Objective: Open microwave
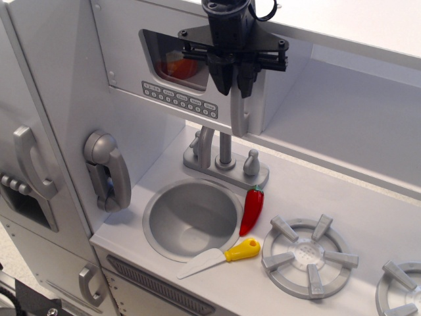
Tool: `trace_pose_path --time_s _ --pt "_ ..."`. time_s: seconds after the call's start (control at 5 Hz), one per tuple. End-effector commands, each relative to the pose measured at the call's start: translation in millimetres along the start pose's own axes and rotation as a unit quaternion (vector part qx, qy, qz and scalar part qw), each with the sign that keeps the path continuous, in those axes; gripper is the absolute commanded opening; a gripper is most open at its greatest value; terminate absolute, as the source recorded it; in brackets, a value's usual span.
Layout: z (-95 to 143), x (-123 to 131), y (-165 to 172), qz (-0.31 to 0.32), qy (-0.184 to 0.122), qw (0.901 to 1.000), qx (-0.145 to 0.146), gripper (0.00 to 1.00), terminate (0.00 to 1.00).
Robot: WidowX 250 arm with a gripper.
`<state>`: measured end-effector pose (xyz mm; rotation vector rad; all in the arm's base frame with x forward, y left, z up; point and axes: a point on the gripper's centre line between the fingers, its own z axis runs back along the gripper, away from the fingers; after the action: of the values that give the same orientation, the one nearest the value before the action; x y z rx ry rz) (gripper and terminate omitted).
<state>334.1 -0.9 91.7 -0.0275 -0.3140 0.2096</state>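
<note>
**Even, bright light with soft shadows**

The scene is lit brightly and evenly from above. Soft shadows are cast under the faucet (225, 155) and inside the sink (192, 219). Mild glare is seen on the microwave (181, 69) window. The black gripper (234, 84) is rendered dark, with little detail. Focus is held sharply throughout; slight softness is noticed at the lower-left corner.
</note>
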Motion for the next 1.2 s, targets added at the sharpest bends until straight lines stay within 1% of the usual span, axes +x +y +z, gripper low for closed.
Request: trace_pose_path --time_s 0.0,0.2,0.4,0.6,0.8,1.0 --pt "21.1 -28.5 17.4 -0.019 -0.010 0.9998 -0.003 0.00 0.00" --pt "24.7 -49.3 31.6 -0.032 0.004 0.9995 0.001 0.00 0.00" --pt "36.7 -66.8 52.6 -0.054 0.037 0.9978 0.008 1.00 0.00" --pt "54.0 -77.8 56.5 -0.053 0.101 0.9924 0.046 1.00 0.00" --pt "56.2 -83.8 31.7 -0.056 0.138 0.9882 0.036 1.00 0.00" --pt "49.7 -79.4 -5.1 -0.052 0.171 0.9839 0.012 1.00 0.00"
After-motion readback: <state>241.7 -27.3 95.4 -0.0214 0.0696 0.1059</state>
